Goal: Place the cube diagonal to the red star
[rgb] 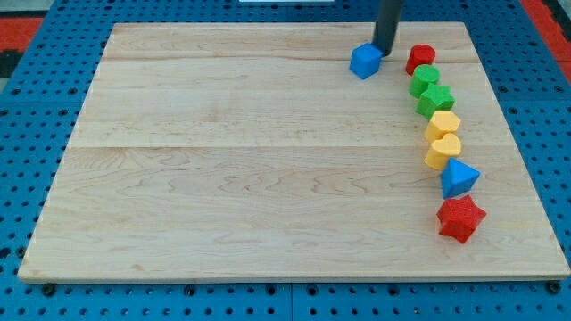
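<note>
The pale wooden counter [223,160] lies bare across the view's left and middle. There are no jaws on this arm, so nothing can be wide, narrow or holding; the work is done by my tip [384,53], the lower end of a straight dark rod near the view's top edge.

The small blue cube [364,61], the block to be moved, sits just left of my tip and a little below it, touching it or nearly so.

To the right of my tip stands a red cylinder-like block [420,59]. From there a curved row runs toward the view's bottom: two green blocks [430,89], close together, then two yellow blocks [442,138], then a blue triangular block [459,178], and last the red star [460,218], well below my tip and to its right.

The cube has far to travel. A sound way, I judge, is to bring my tip to the cube's upper side and push it steadily down the view, keeping left of the row so nothing is disturbed, correcting drift with short nudges, and stopping off a corner of the star.
</note>
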Available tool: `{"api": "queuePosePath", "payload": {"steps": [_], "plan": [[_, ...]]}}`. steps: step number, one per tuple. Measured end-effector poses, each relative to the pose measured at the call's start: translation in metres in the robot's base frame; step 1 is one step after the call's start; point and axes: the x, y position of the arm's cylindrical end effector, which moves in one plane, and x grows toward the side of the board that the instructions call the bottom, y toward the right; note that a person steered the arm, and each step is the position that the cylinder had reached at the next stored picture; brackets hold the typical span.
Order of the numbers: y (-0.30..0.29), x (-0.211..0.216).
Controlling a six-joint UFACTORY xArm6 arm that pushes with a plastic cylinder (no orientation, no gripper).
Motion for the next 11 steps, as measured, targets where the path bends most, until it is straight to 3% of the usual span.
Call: {"api": "queuePosePath", "payload": {"steps": [1, 2, 5, 8, 10, 11], "plan": [[-0.028, 0.000], [0.003, 0.009], [-0.006, 0.025], [-0.152, 0.009], [-0.243, 0.071], [-0.244, 0.085]]}}
